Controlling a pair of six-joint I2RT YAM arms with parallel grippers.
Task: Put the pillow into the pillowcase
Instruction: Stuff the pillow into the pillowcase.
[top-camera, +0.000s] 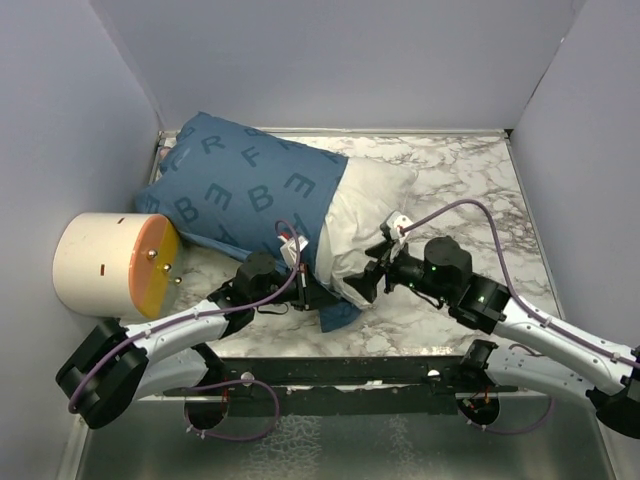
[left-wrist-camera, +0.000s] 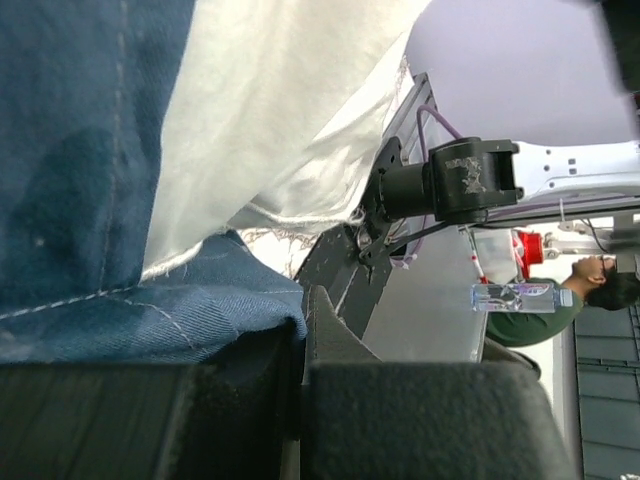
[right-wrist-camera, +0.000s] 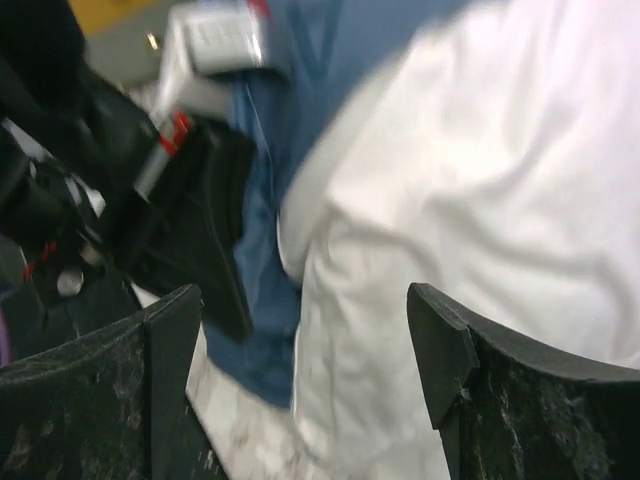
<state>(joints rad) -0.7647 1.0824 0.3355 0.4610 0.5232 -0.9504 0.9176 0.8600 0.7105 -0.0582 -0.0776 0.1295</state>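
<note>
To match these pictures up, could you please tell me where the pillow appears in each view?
Top external: pillow at centre, protruding rightward from the pillowcase.
Left wrist: white cloth, upper centre.
Right wrist: fills the right side.
Shared landmark: the blue pillowcase edge against it.

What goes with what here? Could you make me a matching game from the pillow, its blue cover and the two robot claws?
Things:
1. pillow
2. pillowcase
3. left gripper
4. right gripper

Descriptions:
A. open, jaws wide apart facing white fabric
B. blue, printed with dark letters
C. white, one end sticking out of the blue sack
D. shut, pinching a blue fabric edge

Pairs: 1-C, 2-B, 3-D, 4-A
</note>
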